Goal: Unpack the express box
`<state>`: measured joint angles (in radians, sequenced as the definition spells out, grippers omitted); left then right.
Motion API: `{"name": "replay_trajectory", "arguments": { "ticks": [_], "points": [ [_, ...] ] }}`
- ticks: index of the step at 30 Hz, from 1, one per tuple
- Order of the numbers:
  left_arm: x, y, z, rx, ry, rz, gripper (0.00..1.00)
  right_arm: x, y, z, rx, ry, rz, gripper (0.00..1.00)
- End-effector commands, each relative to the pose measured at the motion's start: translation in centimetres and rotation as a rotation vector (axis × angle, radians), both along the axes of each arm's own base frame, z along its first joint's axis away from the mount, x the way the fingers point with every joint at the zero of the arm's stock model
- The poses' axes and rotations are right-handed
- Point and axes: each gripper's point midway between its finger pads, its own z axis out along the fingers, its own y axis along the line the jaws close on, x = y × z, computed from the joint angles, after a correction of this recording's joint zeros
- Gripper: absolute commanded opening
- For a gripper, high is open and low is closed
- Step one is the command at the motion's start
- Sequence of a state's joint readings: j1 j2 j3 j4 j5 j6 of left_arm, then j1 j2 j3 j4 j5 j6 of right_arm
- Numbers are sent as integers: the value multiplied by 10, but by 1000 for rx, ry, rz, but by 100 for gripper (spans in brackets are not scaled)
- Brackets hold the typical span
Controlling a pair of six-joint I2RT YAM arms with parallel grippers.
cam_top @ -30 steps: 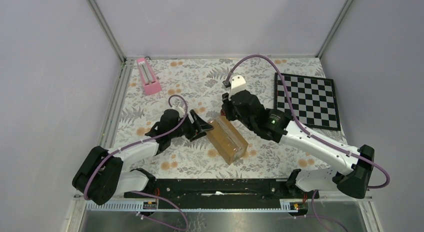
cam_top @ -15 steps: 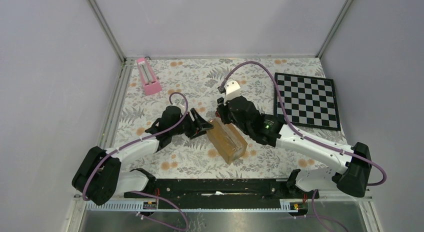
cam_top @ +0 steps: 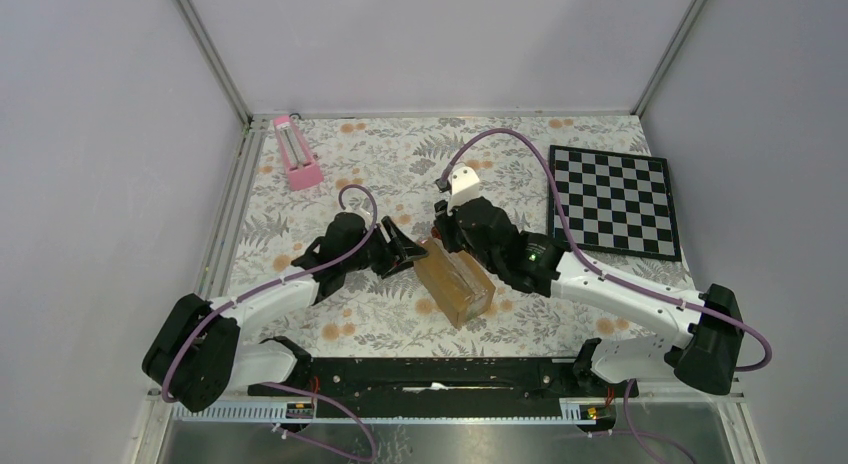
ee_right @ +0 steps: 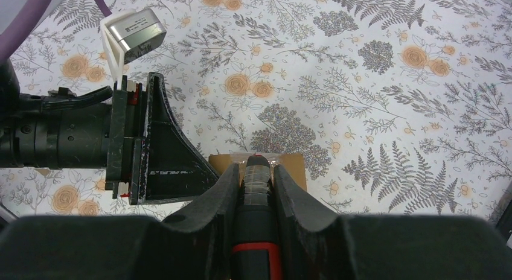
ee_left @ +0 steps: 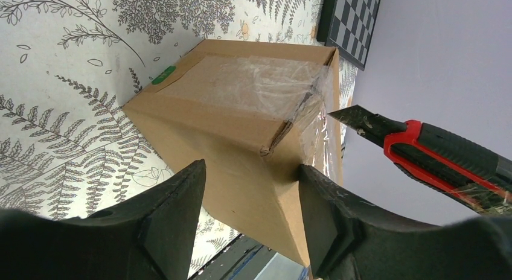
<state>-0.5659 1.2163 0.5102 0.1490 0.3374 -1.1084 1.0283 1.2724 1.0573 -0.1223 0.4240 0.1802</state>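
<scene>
Express box (cam_top: 455,281) lies mid-table (cam_top: 370,164), taped top up. Left claw (ee_left: 250,166) about half open, straddling the box's left end; can't tell if it's really gripping. Right claw (ee_right: 256,170) clamped on red-black utility knife (ee_left: 435,150), blade out just beside the taped edge.

The floral-patterned table (cam_top: 380,164) carries the express box (cam_top: 455,281), a chessboard (cam_top: 614,201) and a pink metronome-like object (cam_top: 296,152)

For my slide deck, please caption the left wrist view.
Left pincer flanks the near edge of the express box while a red-and-black utility knife holds its blade at the clear-taped corner.
</scene>
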Motion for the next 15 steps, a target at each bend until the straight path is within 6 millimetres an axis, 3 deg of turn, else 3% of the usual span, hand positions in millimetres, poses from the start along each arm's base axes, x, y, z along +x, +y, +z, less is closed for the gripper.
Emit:
{"name": "replay_trajectory", "arguments": {
  "ticks": [1,15],
  "points": [
    [-2,8,-12,64,27,32,58,-4,8,24,83,-35,14,0],
    [-4,10,-13,62,32,45,58,-9,5,13,52,1,19,0]
  ]
}}
